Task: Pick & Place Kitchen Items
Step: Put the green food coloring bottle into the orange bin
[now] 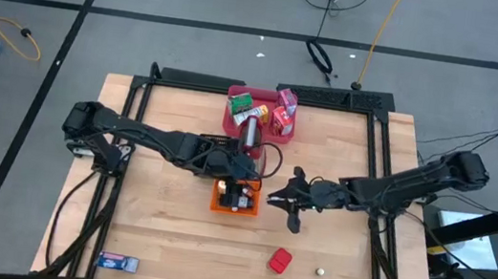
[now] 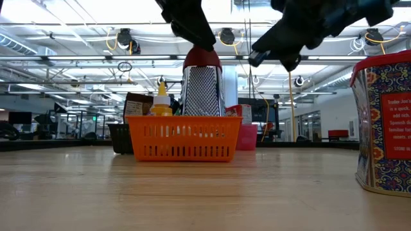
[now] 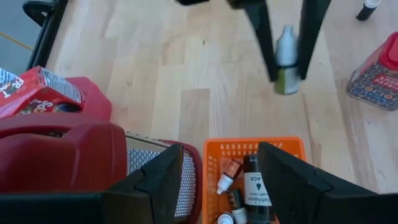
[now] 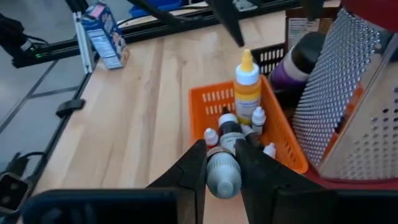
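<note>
The right gripper (image 4: 222, 163) is pinching a small grey-capped bottle (image 4: 222, 176) beside the orange basket (image 4: 281, 138), seemingly to drop it in, while the left gripper (image 3: 217, 177) is hovering wide above.

**Even overhead light, soft close-up blur**

Ceiling strip lights (image 2: 77, 38) glare white across the top of the low view, leaving the arms above as black silhouettes. The wooden table (image 1: 169, 235) is bright and evenly lit in the high view, with only faint, soft shadows beneath the arms. In the low view the tabletop's near edge is out of focus, and the red tin (image 2: 385, 122) at the side looks soft. The left gripper's fingers (image 3: 168, 180) are blurred in its wrist view. The grater (image 4: 348, 93) shows mild sheen.
</note>
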You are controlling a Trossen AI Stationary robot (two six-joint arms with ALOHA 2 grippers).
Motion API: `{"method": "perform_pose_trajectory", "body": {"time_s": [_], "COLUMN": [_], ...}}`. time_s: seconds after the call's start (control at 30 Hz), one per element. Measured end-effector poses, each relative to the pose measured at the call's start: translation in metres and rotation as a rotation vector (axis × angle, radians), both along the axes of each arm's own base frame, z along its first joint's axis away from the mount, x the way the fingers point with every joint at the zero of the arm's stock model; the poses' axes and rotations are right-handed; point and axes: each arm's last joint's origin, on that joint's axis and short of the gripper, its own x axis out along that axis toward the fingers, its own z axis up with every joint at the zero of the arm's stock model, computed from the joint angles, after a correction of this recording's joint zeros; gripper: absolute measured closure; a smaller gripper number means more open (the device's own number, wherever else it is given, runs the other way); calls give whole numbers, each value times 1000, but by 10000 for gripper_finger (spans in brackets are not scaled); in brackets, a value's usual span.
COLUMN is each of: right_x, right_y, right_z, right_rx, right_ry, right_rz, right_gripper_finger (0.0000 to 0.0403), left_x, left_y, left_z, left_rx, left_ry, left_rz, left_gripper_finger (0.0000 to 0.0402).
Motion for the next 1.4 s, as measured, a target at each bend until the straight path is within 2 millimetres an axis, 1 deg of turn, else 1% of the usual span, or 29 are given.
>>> {"method": "perform_pose_trajectory", "body": {"time_s": [0.3,0.4,0.67,0.83,0.93,1.1,1.4], "right_x": [24,30,45,53,56,58,58], "right_y": [-11,-15,-21,-27,-29,-32,-32], "right_z": [-20,-29,-45,-59,-67,-74,-74], "right_rx": [-6,-8,-20,-20,-20,-18,-18], "right_ry": [-32,-17,-73,-77,-63,-45,-48], "right_rz": [-2,-17,-40,-63,-70,-79,-79], "right_gripper_finger": [342,342,341,341,337,334,333], "left_x": [0,0,0,0,0,0,0], "left_y": [0,0,0,0,0,0,0], "left_z": [0,0,0,0,0,0,0], "left_rx": [0,0,0,0,0,0,0], "left_ry": [0,0,0,0,0,0,-1], "left_rz": [0,0,0,0,0,0,0], "left_gripper_finger": [190,190,190,190,190,190,190]}}
